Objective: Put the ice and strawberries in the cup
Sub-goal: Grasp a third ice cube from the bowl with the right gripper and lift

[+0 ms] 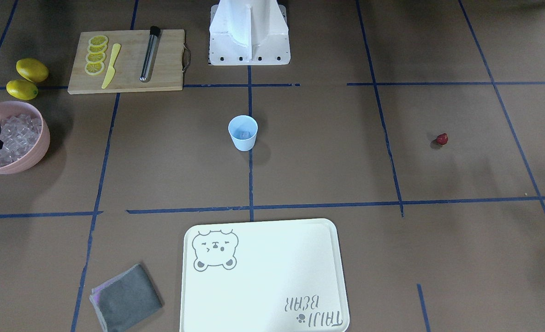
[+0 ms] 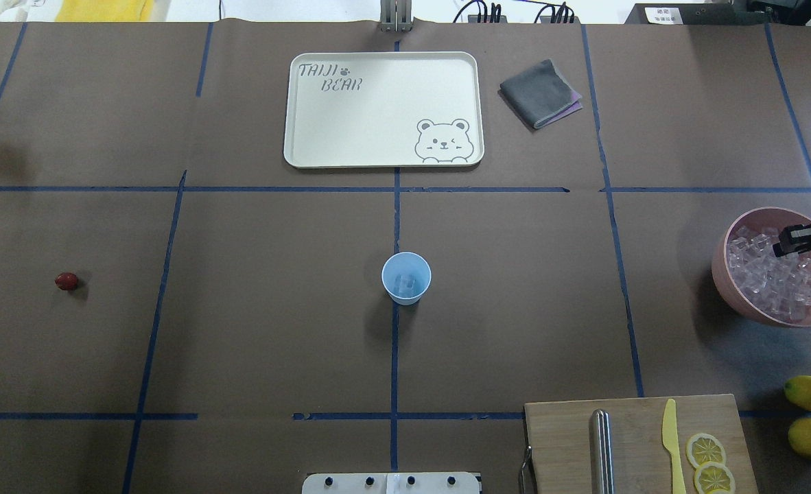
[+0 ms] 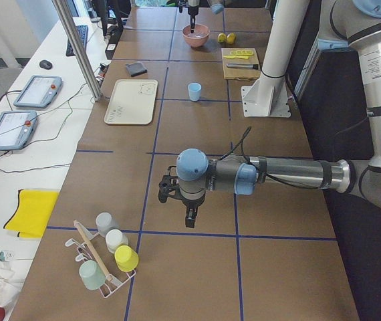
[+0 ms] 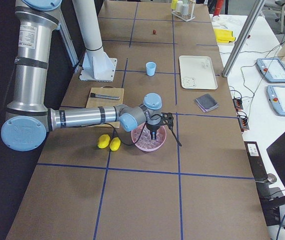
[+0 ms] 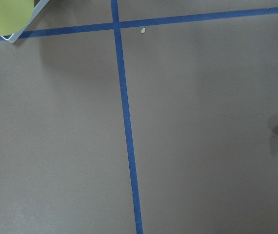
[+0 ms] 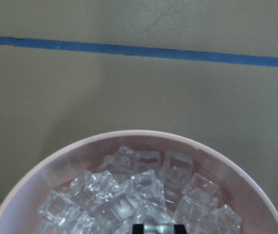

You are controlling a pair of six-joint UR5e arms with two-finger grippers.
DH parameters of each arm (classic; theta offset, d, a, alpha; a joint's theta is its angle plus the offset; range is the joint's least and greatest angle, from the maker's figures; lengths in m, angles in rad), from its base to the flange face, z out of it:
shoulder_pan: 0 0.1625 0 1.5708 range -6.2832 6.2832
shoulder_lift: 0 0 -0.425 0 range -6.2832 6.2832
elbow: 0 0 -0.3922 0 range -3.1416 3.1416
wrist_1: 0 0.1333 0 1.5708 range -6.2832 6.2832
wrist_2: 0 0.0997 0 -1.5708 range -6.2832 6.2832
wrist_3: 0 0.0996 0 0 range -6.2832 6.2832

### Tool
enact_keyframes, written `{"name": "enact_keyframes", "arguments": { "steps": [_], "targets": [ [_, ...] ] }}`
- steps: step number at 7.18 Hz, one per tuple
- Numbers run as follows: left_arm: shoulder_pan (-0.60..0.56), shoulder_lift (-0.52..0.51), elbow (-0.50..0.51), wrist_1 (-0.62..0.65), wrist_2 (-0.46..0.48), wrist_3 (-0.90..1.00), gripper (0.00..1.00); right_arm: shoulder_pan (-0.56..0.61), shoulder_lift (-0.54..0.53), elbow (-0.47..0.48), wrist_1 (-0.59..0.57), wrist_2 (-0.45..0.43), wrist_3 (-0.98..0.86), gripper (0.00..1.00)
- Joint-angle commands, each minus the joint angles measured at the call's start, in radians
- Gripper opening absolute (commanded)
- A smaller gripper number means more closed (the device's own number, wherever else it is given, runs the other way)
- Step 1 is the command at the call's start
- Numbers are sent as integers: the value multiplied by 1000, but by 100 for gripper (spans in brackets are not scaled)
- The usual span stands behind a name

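Evidently the ice step is in hand. The right gripper [image 6: 158,228] hangs low over the pink bowl [image 6: 41,170], its jaws set narrow with a glassy cube of the ice [image 6: 144,185] between the tips, though whether they pinch it I cannot tell. In the overhead view the bowl sits at three o'clock from the cup [image 2: 406,278], well apart, and the cup seems to hold a cube already. The strawberry [image 2: 66,280] lies at nine o'clock from the cup, on the table [image 2: 254,309]. The left gripper [image 3: 189,219] hovers near the berry, not above it; how its jaws stand cannot be judged. Next, I judge, the right arm must make sure of one cube, lift clear and carry it over the cup.
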Motion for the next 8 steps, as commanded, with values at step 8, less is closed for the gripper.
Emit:
{"name": "enact_keyframes", "arguments": {
  "steps": [8],
  "targets": [
    [0,0,-5,-1,0,0,100,-476,592,98,-10,-200,905,0]
  ]
}}
